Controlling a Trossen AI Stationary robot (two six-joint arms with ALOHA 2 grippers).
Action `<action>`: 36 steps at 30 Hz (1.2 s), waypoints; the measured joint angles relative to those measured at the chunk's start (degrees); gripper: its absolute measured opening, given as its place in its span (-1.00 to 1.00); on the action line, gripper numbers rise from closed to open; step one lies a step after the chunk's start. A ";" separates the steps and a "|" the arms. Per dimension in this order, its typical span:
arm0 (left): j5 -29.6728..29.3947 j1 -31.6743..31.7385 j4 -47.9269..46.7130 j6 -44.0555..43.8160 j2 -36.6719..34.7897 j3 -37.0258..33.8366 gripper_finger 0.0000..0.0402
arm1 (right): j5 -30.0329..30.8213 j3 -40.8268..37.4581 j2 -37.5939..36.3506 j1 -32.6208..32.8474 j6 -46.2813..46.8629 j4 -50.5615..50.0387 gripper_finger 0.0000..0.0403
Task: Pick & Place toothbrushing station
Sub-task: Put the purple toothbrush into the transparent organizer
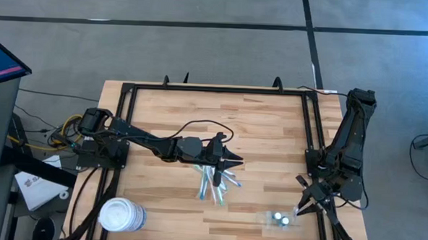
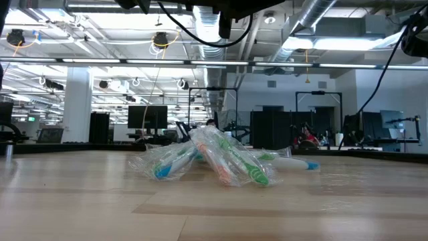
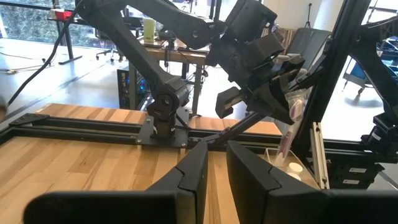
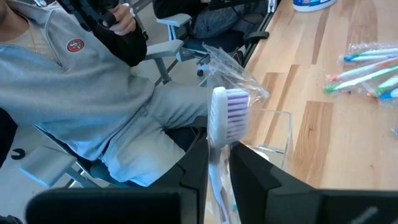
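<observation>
A wooden table (image 1: pixel 271 130) seen from above, with a dark robot arm at each side. The left gripper (image 1: pixel 234 163) hangs near the table's centre, well above a loose pile of wrapped toothbrushes (image 1: pixel 215 184) that fans out toward six o'clock. In its own wrist view its two fingers stand a narrow gap apart with nothing between them. It seems to be waiting over the pile, perhaps ready for the next brush.

The right gripper (image 1: pixel 302 198) sits near the table's edge at about four o'clock. In its wrist view a toothbrush (image 4: pixel 221 121) with a white head and purple bristles, in a clear wrapper, stands between its fingers, head up. The fingers are clamped on it.

The clear plastic holder (image 1: pixel 280 219) rests on the table at about five o'clock, just beside the right gripper. It is likely kept there so this arm can drop brushes in from above. Its long side runs roughly from nine to three o'clock, opening upward.

A white round tub (image 1: pixel 121 215) stands at seven o'clock. A seated person in a grey top (image 4: pixel 93 99) is beyond the table edge.
</observation>
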 joint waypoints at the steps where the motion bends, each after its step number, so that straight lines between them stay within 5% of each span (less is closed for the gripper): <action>1: 0.02 0.00 0.00 0.00 0.00 0.00 -0.73 | 0.01 0.00 0.00 0.00 0.00 0.00 -0.73; 20: 0.00 0.02 -0.02 0.00 0.00 0.00 -0.73 | 1.14 0.00 0.00 0.00 1.05 0.00 -0.70; 36: 0.00 0.00 -0.02 0.00 0.00 0.00 -0.73 | 1.30 0.04 1.66 0.25 2.63 -0.44 -0.26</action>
